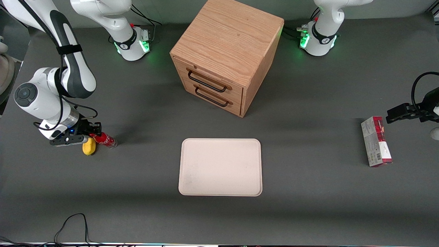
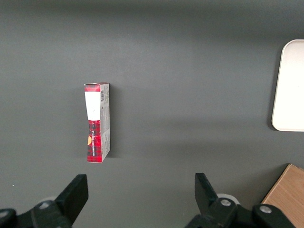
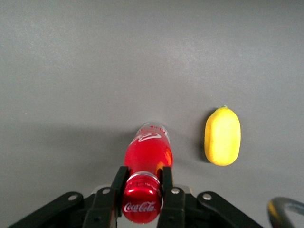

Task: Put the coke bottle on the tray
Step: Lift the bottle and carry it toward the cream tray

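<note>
The coke bottle (image 1: pixel 104 140) is small, slim and red, toward the working arm's end of the table. My right gripper (image 1: pixel 92 132) is shut on its neck just under the red cap. In the right wrist view the gripper (image 3: pixel 142 178) has a finger (image 3: pixel 118 183) pressed on each side of the bottle (image 3: pixel 148 154), cap toward the camera, clear base pointing at the table. The cream tray (image 1: pixel 220 167) lies flat at the table's middle, nearer the front camera than the cabinet, well apart from the bottle. Its edge shows in the left wrist view (image 2: pixel 289 85).
A yellow lemon-like object (image 1: pixel 89 146) lies right beside the bottle, also in the right wrist view (image 3: pixel 222 136). A wooden two-drawer cabinet (image 1: pixel 224 55) stands farther from the camera than the tray. A red-and-grey carton (image 1: pixel 376 141) lies toward the parked arm's end.
</note>
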